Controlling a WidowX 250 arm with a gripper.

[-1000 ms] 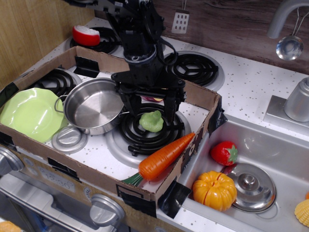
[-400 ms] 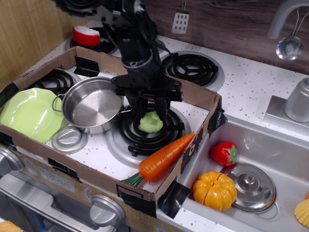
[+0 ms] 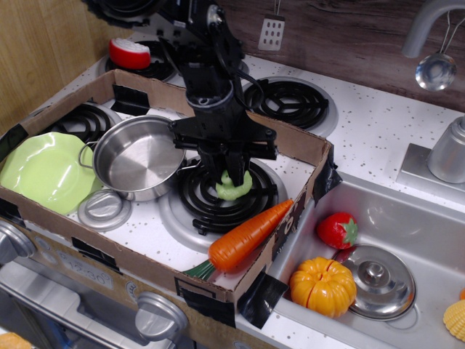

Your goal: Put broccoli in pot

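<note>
We see the steel pot [image 3: 138,158] empty at left, unmoved. Beside it, our gripper [image 3: 231,177] has narrowed since a second ago; its jaws now pinch the pale green broccoli [image 3: 233,187] over the black burner coil [image 3: 225,195].

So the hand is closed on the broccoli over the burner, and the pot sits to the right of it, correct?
Not quite. The hand is closed on the broccoli over the burner, but the pot sits to the left of it in the picture, as the observation image shows.
</note>
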